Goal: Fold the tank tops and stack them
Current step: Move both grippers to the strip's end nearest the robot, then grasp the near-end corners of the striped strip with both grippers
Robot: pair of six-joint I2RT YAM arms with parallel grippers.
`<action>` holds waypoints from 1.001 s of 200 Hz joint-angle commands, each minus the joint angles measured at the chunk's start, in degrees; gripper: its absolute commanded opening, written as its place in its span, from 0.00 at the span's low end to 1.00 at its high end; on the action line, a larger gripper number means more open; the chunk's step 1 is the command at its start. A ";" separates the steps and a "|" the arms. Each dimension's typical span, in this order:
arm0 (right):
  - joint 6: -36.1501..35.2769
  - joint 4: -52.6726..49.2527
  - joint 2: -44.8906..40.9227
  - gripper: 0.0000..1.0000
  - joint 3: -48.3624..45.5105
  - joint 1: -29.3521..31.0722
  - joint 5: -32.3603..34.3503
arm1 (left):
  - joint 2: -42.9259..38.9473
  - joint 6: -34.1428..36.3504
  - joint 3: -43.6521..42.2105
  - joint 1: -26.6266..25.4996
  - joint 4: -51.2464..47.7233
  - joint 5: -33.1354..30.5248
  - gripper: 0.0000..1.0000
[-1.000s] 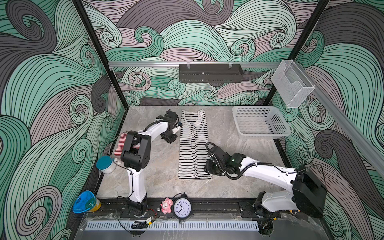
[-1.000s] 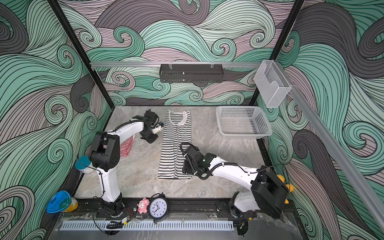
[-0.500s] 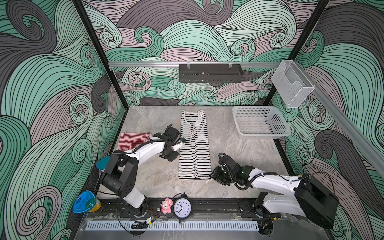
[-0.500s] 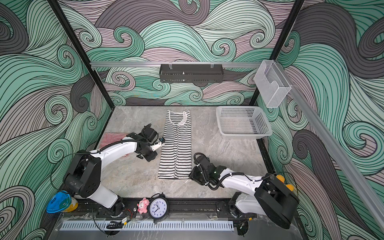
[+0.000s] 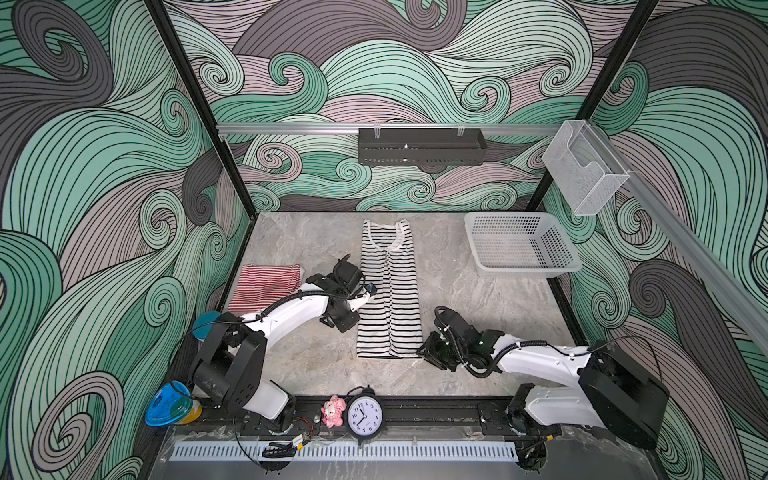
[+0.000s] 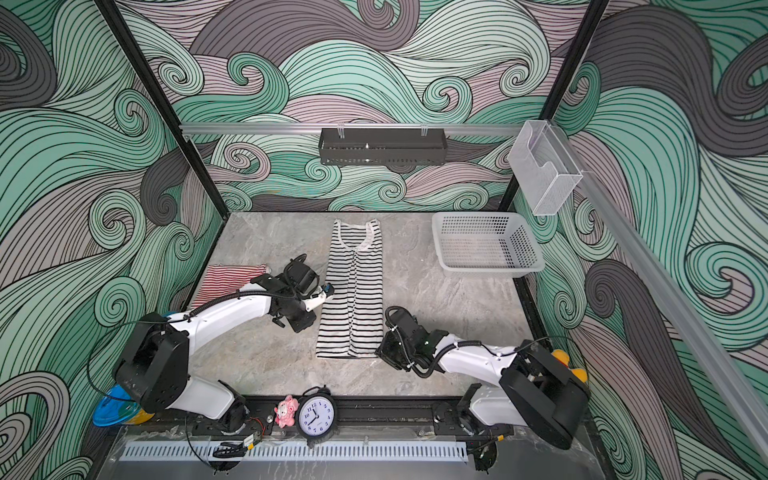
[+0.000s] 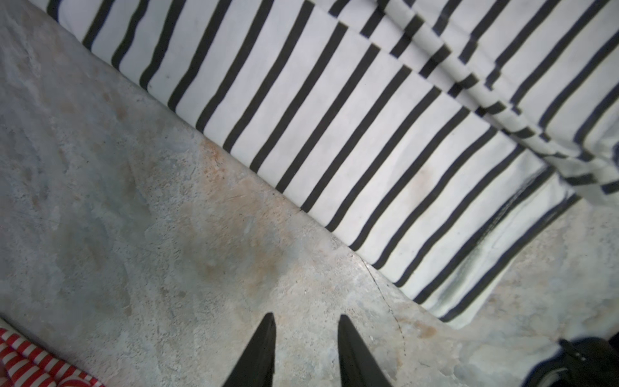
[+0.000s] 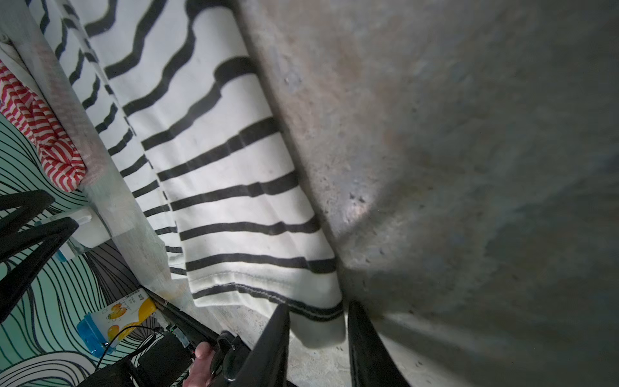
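Note:
The black-and-white striped tank top (image 5: 388,291) (image 6: 353,291) lies flat as a long narrow strip down the middle of the table. The red-and-white tank top (image 5: 266,282) (image 6: 224,278) lies folded at the left edge. My left gripper (image 5: 365,293) (image 7: 305,318) hovers at the black-and-white top's (image 7: 368,134) left edge, open, with only bare table between its fingers. My right gripper (image 5: 424,351) (image 8: 318,306) sits low at the near right hem corner. That corner of the top (image 8: 217,184) lies between its fingers, which still stand apart.
A white perforated basket (image 5: 523,270) stands at the back right. Along the front rail are an alarm clock (image 5: 365,413), a pink toy (image 5: 333,411) and a blue cup (image 5: 172,405). A black rack (image 5: 419,145) and a clear holder (image 5: 584,174) hang on the walls.
My left gripper came from the neck end toward the front along the top's left edge. The right gripper moved down to the hem corner and its fingers narrowed around it.

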 commanded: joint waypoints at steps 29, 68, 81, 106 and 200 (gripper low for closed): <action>1.02 -4.89 1.02 0.24 1.05 0.07 1.05 | -3.04 1.51 0.56 -1.42 -4.15 2.88 0.35; 0.45 -4.25 2.23 0.17 2.10 -0.32 1.39 | -3.08 2.01 -1.07 -3.52 -3.59 0.26 0.35; -0.05 -3.87 2.68 0.16 2.71 -0.40 1.36 | -3.08 2.30 -1.26 -4.22 -4.16 0.55 0.35; -1.30 -3.94 4.21 0.10 4.29 -0.35 0.61 | -3.08 2.66 -1.90 -6.05 -4.51 1.58 0.36; -4.65 -6.75 4.40 0.00 7.42 -1.04 -0.33 | -2.72 2.43 -5.08 -12.40 -3.00 3.03 0.38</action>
